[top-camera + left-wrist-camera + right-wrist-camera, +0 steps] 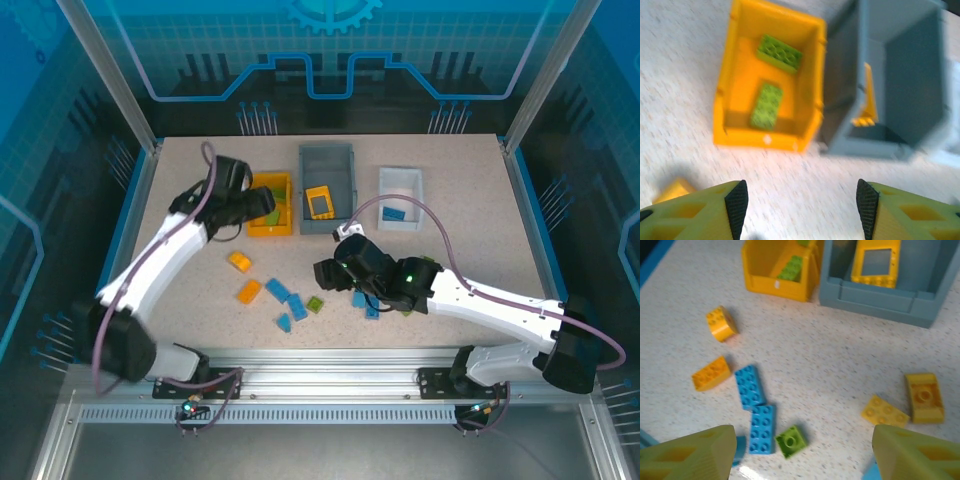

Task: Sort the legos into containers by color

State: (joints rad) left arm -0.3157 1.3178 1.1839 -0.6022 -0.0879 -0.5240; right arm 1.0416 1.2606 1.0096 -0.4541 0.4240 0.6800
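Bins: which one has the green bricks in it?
The yellow-orange bin, leftmost of the three, holds two green bricks. The grey bin holds an orange frame, the white bin a blue brick.

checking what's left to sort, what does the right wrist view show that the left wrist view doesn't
Right wrist view adds the loose pieces on the table: two blue bricks, a lime green brick and orange bricks to either side, with the right end effector open above them. Left wrist view adds the left end effector, open with nothing between its fingers, and a full view of the two green bricks lying inside the yellow bin. Both share the yellow bin, the grey bin beside it and the orange frame in the grey bin.
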